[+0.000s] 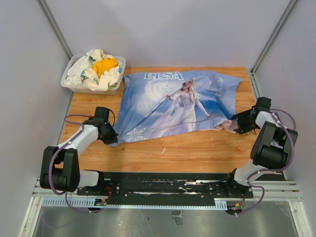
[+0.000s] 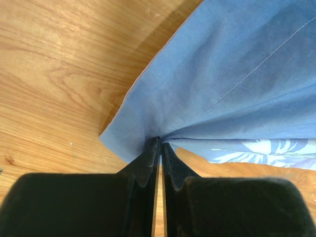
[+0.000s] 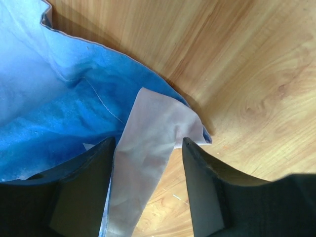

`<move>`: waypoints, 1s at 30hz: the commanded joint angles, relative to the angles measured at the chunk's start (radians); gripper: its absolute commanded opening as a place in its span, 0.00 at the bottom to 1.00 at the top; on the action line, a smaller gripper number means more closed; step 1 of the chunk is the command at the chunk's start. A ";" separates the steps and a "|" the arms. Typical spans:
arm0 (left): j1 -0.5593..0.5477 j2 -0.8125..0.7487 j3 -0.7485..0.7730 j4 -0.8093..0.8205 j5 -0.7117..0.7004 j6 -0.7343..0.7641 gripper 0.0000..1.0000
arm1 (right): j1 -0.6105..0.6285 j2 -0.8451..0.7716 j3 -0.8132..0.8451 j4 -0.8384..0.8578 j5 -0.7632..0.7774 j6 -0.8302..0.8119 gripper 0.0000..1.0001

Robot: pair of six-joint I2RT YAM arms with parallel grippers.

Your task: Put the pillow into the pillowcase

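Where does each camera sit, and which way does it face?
Top external: above and behind the robot, looking down on the table, pillowcase and bin of cloth; the left arm and right arm both show.
Left wrist: on the left arm, looking along the left gripper, shut on the pillowcase's near-left corner; only that gripper shows.
Right wrist: on the right arm, looking down past the open right gripper at a pale folded edge; only that gripper shows.
Shared: all three show the pillowcase on the wooden table.
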 commanded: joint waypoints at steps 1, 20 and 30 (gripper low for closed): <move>0.032 -0.006 0.019 -0.004 -0.001 0.034 0.08 | -0.009 0.012 0.007 0.030 -0.002 0.009 0.52; 0.114 0.034 0.079 -0.016 0.026 0.105 0.08 | 0.007 -0.342 0.282 -0.196 0.176 -0.116 0.01; 0.146 0.046 0.096 -0.036 0.049 0.149 0.08 | 0.014 -0.584 0.112 -0.303 0.178 -0.156 0.01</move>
